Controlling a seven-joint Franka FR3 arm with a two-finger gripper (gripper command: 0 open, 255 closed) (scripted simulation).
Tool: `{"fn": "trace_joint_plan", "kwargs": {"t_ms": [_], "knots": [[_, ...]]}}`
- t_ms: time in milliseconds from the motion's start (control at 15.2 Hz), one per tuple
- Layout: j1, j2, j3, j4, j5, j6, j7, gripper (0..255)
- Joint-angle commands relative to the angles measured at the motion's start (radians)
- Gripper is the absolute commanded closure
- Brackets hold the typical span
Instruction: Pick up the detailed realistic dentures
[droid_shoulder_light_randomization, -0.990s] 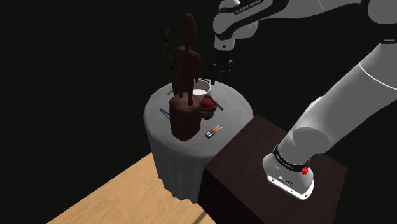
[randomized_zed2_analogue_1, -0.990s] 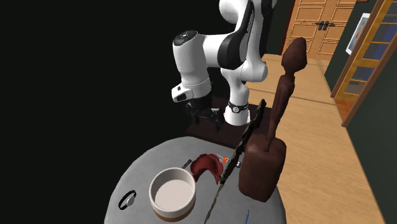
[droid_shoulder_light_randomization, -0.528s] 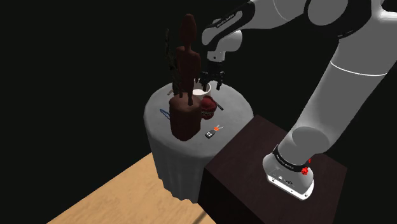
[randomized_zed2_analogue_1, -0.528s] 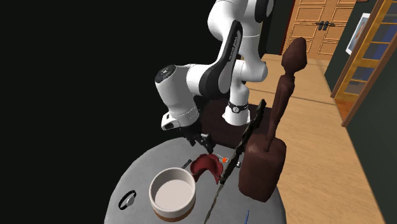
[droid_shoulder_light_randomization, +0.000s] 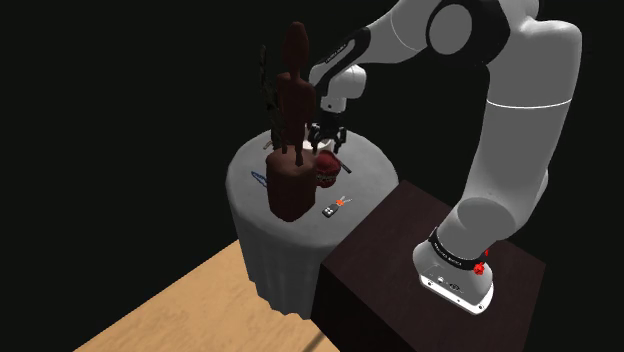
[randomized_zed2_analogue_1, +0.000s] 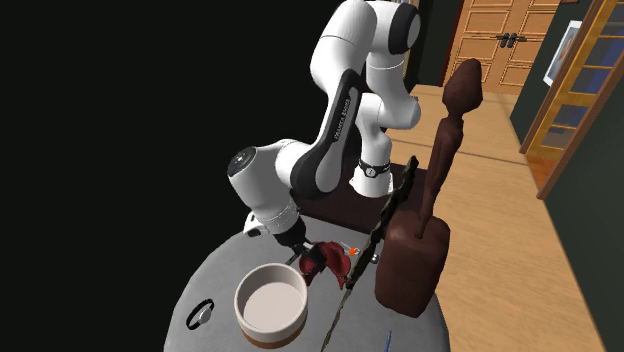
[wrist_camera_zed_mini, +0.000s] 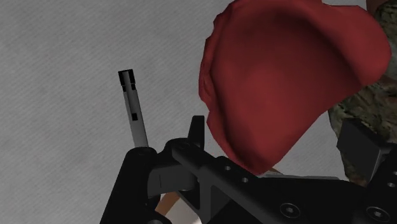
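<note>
Dentures (randomized_zed2_analogue_1: 331, 262), that's the prize: a dark red, glossy lump, no teeth to make out from here. Biggest thing in play is the white Franka arm (randomized_zed2_analogue_1: 345, 50), folded low over the round grey tabletop (randomized_zed2_analogue_1: 225, 270). Next, the tall brown statue (randomized_zed2_analogue_1: 415, 255), our marker for everything else. A white bowl (randomized_zed2_analogue_1: 270, 305) sits a little off from the statue's base. The dentures lie flat on the tabletop near that base, with a thin mottled stick (randomized_zed2_analogue_1: 385, 225) leaning between the two.

Now the pincer (wrist_camera_zed_mini: 277, 124): right down on the red piece and released. Its black fingers (wrist_camera_zed_mini: 198, 137) stand apart, one at the red rim, the other off the opposite side, nothing clasped yet. Small stuff: a dark wristband (randomized_zed2_analogue_1: 200, 315) well apart from the statue, beyond the bowl, and a little black clip-like piece (wrist_camera_zed_mini: 132, 105) on the dentures' far side from the statue.

How will it handle? My read: light, stiff, nothing that squashes, but smooth and domed, so the pads could skate off the hump. Best bet looks like closing across the narrower rounded lobe already sitting between the fingers, low down near the tabletop where the sides are steeper, not over the broad middle. Gentle squeeze, I'd say: hard plastic like this could chip or pop out sideways.
</note>
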Motion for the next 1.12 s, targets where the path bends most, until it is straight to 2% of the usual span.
{"fn": "trace_joint_plan", "kwargs": {"t_ms": [0, 264, 330, 1056], "knots": [[-0.001, 0.021, 0.003, -0.001, 0.009, 0.021, -0.009, 0], [-0.004, 0.048, 0.008, -0.001, 0.02, 0.045, -0.021, 0], [-0.003, 0.047, 0.008, -0.002, 0.019, 0.046, -0.021, 255], [-0.002, 0.027, 0.004, -0.002, 0.012, 0.027, -0.012, 255]]}}
